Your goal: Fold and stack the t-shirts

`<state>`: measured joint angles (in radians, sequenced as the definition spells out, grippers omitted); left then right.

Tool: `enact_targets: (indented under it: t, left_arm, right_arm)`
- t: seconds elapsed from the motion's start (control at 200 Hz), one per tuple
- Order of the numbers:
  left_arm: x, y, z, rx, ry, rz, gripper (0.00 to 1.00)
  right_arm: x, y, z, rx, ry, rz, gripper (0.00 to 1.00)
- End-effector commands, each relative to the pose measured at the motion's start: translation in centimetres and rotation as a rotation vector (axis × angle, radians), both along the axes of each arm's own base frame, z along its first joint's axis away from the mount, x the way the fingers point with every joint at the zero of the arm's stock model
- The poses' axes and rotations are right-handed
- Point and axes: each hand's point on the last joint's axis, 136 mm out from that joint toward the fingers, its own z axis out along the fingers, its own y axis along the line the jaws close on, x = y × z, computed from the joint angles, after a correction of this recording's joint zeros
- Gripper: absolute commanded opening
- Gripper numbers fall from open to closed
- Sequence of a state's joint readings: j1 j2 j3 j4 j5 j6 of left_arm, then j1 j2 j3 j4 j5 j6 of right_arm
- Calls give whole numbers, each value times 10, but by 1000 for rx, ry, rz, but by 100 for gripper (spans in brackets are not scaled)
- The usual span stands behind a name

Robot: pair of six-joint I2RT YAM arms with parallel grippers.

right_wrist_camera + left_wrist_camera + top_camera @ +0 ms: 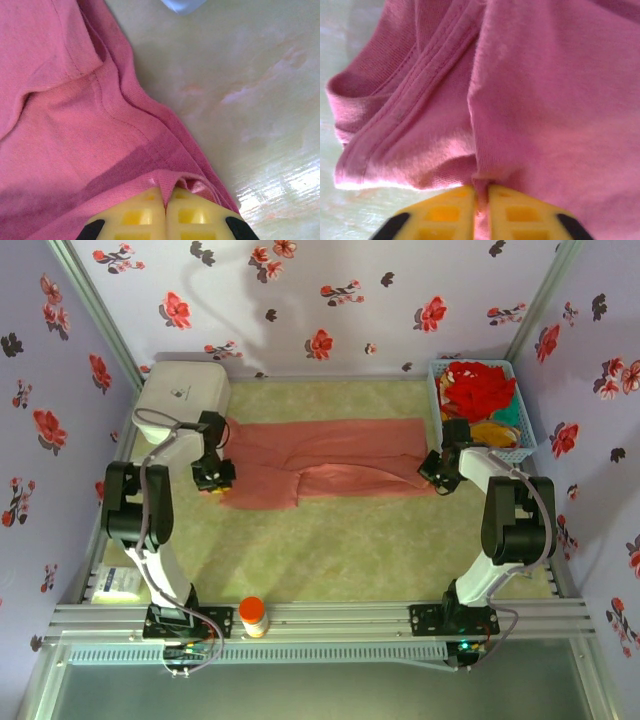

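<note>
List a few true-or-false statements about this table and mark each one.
The left gripper is shut on the salmon-pink t-shirt. True.
The right gripper hangs open. False: it is shut on that t-shirt's edge.
The light-blue basket holds a red t-shirt. True.
The white box stands at the far right. False: it stands at the far left, and the basket is at the far right.

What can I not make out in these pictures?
Top view: how many shirts lie in the basket; the heap is tangled and small.
Top view: the left end of the pink shirt, covered by the left gripper.
Right wrist view: the cloth edge pinched in the right gripper, hidden by its fingers.
Top view: the mark on the white box, too small to read.
</note>
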<state>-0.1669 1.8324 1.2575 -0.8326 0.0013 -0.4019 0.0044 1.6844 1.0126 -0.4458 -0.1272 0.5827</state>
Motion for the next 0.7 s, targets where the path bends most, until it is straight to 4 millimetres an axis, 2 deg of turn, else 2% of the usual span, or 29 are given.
enact_targets:
  t: [0.0,0.1,0.245,0.3,0.485,0.695]
  left_arm:
    - [15,3,8,0,-35,3,23]
    - [8,6,18,8,-66,17,40]
    - [-14,10,35,3,-103,35,42]
    - [-23,5,37,-34,-113,41,42]
    - [-54,-4,18,-74,-72,65,42]
    - [-59,-9,-6,-69,-26,71,44]
  right_arm:
    - [-3,-8,-2,-32,20,-2,0]
    - [-4,-8,-2,-32,21,1,0]
    - [-4,-8,-2,-30,22,0,0]
    - [-3,-7,-2,-27,19,1,0]
    - [-4,-7,-2,-27,16,0,0]
    - [-5,-7,-4,-25,22,4,0]
